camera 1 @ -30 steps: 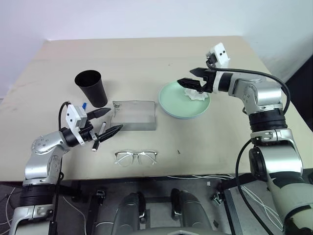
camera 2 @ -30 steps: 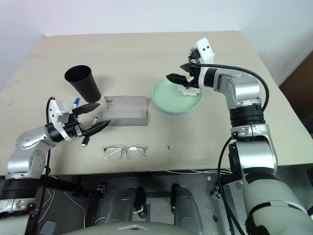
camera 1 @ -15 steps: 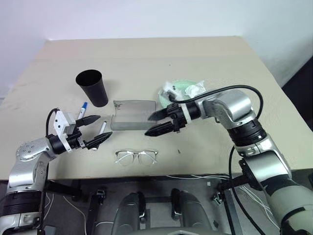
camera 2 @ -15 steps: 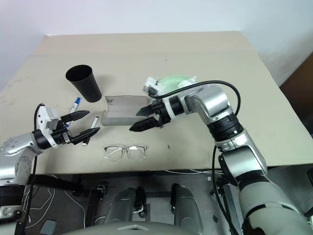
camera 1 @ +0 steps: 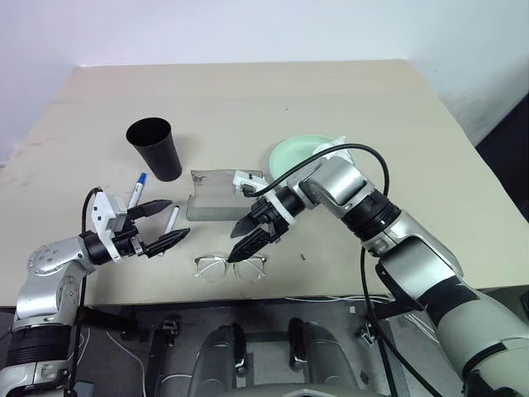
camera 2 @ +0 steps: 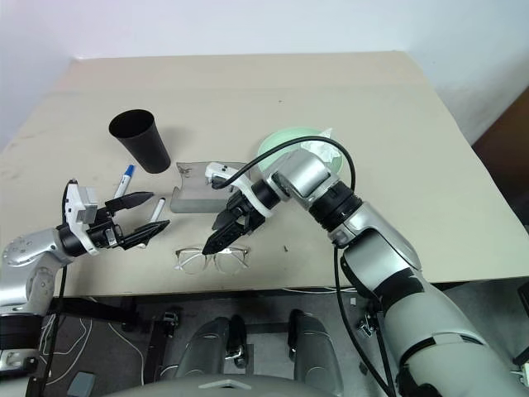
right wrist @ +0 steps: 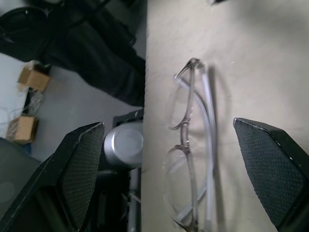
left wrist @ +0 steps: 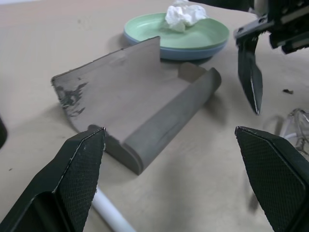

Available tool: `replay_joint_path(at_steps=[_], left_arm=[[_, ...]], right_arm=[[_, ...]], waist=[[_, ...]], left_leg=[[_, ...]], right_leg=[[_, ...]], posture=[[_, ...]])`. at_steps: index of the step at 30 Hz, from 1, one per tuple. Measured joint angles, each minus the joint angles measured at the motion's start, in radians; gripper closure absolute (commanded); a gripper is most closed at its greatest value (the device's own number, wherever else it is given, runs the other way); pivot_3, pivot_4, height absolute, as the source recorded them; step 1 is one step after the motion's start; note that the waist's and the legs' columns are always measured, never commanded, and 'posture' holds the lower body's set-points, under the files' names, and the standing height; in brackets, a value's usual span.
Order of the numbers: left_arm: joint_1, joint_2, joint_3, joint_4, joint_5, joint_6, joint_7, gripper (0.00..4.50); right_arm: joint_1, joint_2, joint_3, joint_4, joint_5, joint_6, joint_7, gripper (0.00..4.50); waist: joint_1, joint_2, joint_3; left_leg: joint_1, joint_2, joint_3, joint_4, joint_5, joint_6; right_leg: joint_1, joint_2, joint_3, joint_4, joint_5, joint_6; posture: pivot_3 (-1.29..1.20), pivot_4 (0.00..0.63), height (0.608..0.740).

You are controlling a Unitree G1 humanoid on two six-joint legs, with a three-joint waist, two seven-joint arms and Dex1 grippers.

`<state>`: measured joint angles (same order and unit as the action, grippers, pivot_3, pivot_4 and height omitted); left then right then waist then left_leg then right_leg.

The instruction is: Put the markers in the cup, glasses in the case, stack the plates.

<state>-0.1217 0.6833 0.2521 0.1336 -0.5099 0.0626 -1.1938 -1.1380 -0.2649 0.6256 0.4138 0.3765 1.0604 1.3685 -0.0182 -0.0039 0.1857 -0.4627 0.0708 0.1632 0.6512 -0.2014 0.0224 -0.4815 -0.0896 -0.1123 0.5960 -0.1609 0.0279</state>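
Felt-grey hinged case, thin wire-rimmed glasses

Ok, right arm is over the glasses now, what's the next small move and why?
Probably lower the right gripper the last bit and close on the glasses. Its fingers stand open just above the frame, which lies folded and untouched near the table's front edge. The case sits open right behind it, ready to take them.
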Motion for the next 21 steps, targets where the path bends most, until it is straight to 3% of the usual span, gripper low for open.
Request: replay_joint_path(at_steps=[21], left_arm=[[0.1, 0.089, 0.038, -0.018, -0.008, -0.12, -0.157, 0.0]], right_arm=[[-0.002, 0.066, 0.056, 0.069, -0.092, -0.048, 0.048, 0.02]], waist=[[0.0, -0.001, 0.0]], left_leg=[[-0.007, 0.004, 0.008, -0.002, 0.0, -0.001]], right_leg=[[-0.014, 0.0, 0.0, 0.001, 0.001, -0.001]], posture=[[0.0, 0.15, 0.74]])
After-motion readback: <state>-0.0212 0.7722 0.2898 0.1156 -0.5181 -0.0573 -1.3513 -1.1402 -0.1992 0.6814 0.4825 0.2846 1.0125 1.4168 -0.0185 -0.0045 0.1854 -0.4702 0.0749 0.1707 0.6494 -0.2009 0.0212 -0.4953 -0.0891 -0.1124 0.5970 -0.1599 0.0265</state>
